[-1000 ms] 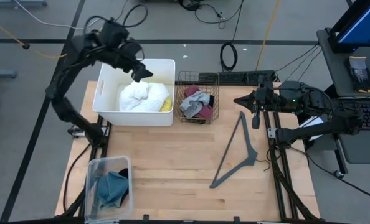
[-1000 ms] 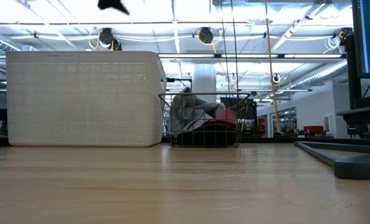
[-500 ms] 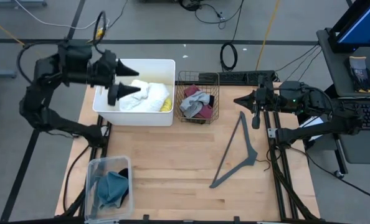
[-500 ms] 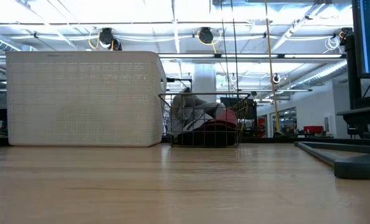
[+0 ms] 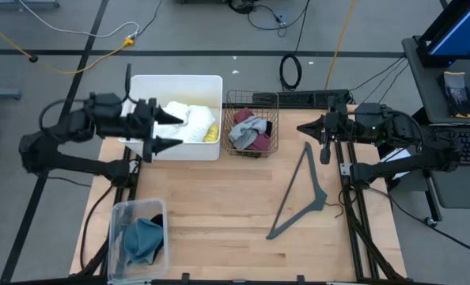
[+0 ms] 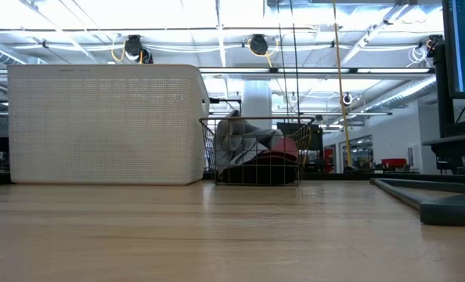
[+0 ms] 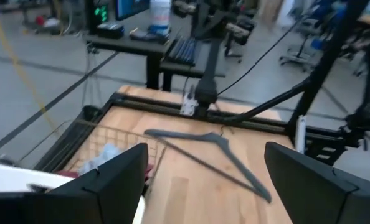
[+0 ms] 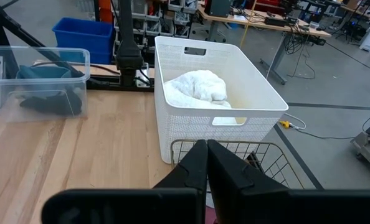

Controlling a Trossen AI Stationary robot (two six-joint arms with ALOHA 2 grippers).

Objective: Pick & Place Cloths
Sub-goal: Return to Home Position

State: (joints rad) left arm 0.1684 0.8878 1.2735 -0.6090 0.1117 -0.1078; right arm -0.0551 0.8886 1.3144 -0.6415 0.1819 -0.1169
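A white cloth [image 5: 189, 120] and a yellow one [image 5: 211, 134] lie in the white bin [image 5: 180, 81]. Grey [image 5: 245, 127] and maroon [image 5: 259, 141] cloths fill the wire basket [image 5: 251, 96]. A teal-blue cloth [image 5: 142, 237] sits in the clear tub [image 5: 116, 214]. My left gripper [image 5: 170, 131] is open and level, pointing toward the table's right, over the bin's near left corner and touching nothing. My right gripper [image 5: 302, 127] is shut, waiting at the table's right edge, right of the basket. The white cloth [image 8: 195, 86] also shows in the right wrist view.
A dark grey clothes hanger [image 5: 302, 194] lies flat on the wood between the basket and the right edge; it shows too in the left wrist view as the hanger [image 7: 213, 152]. Bare wood spreads across the table's middle and near side. The low view sees the bin [image 6: 103, 125] and basket [image 6: 256, 153].
My left arm has drawn back from above the bin's far side, swinging toward the table's left and near edge. Its gripper has turned level, pointing right, and now hangs over the bin's near left corner. The cloths have stayed put.
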